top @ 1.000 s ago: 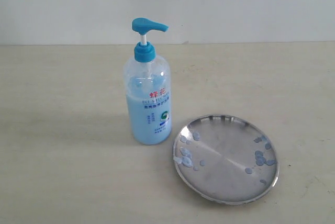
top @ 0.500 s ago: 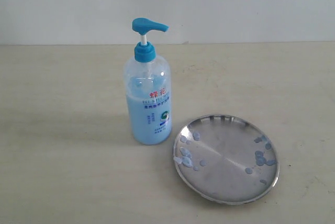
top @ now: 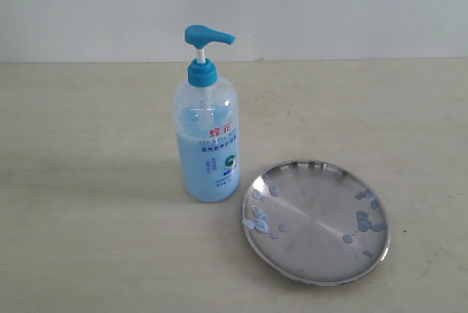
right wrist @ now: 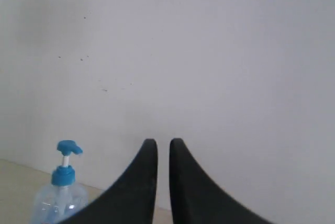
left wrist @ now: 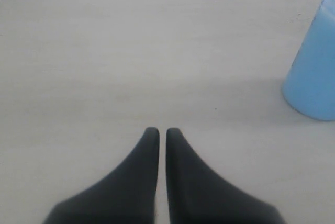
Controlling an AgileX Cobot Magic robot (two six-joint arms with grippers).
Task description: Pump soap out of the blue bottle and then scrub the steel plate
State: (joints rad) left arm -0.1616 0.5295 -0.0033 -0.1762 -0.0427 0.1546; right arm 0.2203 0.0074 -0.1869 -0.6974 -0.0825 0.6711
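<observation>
The blue bottle (top: 208,137) stands up straight near the middle of the desk (top: 80,247), a bit toward the left edge. The steel plate (top: 316,214) lies flat just beside it, closer to the front edge and the right edge. The pump head (top: 207,35) points toward the right edge, the plate's side, likely so soap (top: 259,217) can drop that way. Small pale blue blobs sit on the plate near its rim.

The left claw (left wrist: 158,132) is low over bare desk. Its two fingers are almost together, with only a thin slit, and it holds nothing. The bottle is near it, off to one side. The right claw (right wrist: 160,144) faces the wall, pinched together the same way and empty, well apart from the bottle.

Nothing is touched, so I think a claw must go to the pump head first and push it down.
</observation>
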